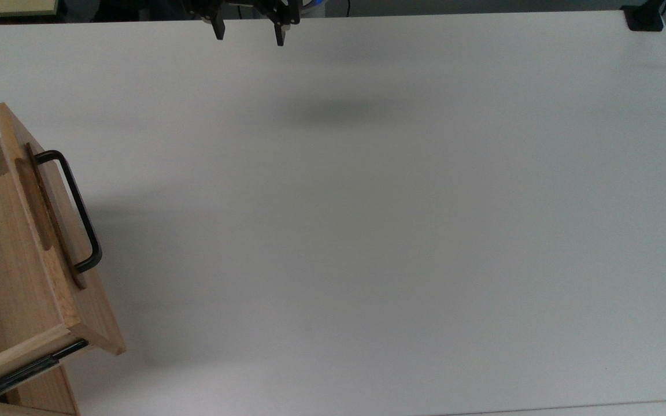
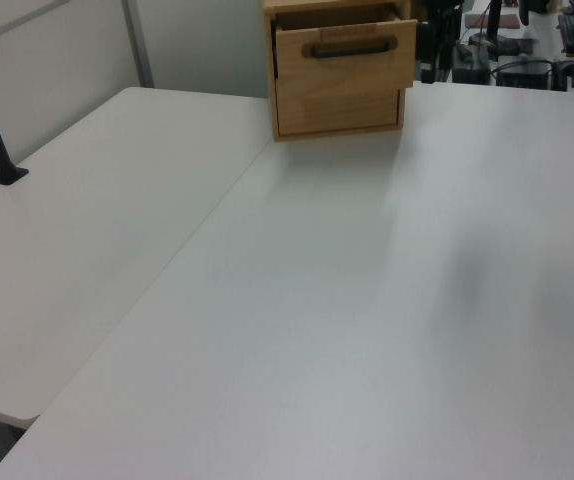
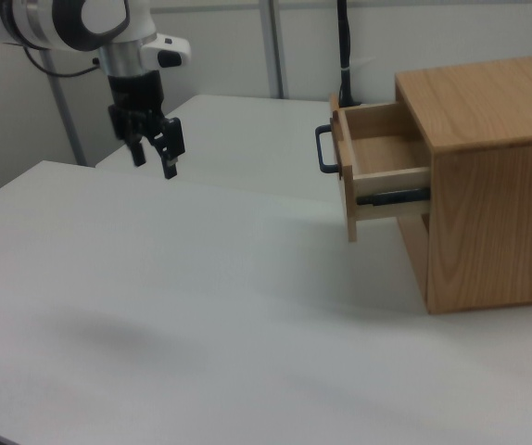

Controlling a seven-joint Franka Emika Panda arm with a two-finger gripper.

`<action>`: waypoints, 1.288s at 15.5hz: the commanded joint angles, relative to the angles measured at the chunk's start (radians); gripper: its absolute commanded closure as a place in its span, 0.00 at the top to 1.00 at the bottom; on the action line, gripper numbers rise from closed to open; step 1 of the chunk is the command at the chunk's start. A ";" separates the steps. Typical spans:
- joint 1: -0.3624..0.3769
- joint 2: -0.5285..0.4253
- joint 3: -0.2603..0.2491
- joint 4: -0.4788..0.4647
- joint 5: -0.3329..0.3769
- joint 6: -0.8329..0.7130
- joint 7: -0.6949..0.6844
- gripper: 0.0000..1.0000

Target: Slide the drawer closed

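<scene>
In the top view, the drawer (image 1: 32, 254) is sitting at the far left edge of the white table (image 1: 367, 231), pulled partway out of the cabinet (image 1: 38, 393), with its flat front panel facing the top view's right. Its black bar handle (image 1: 76, 211) is standing off a darker wood strip on that panel, and a black side rail (image 1: 26, 364) is showing along the drawer's near side. The gripper (image 1: 248, 33) is hanging well apart from the drawer, up at the table's far edge and to the right of the handle as the top view shows it; nothing is lying between them on the table. Its two black fingers (image 1: 217, 30) are standing spread apart and are pinching nothing.

In the left view, the drawer (image 2: 345, 55) is sitting at the far end of the table (image 2: 317, 300), its handle (image 2: 349, 47) facing the camera.

In the right view, the gripper (image 3: 154, 155) is hanging over the table (image 3: 201, 306), well to the left of the drawer (image 3: 377, 176). The arm (image 3: 71, 23) is reaching in from the upper left, its wrist turned straight down so that the spread fingers are pointing at the table without touching it. The drawer is jutting out of the cabinet (image 3: 488, 176) toward the right view's left, with the handle (image 3: 323, 150) on the side facing the gripper.
</scene>
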 commanded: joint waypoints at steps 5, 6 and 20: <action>-0.013 0.109 -0.023 0.076 0.019 0.198 0.591 0.30; -0.013 0.119 -0.030 0.088 0.019 0.198 0.595 0.24; -0.058 0.378 -0.128 0.262 -0.067 0.530 0.628 0.12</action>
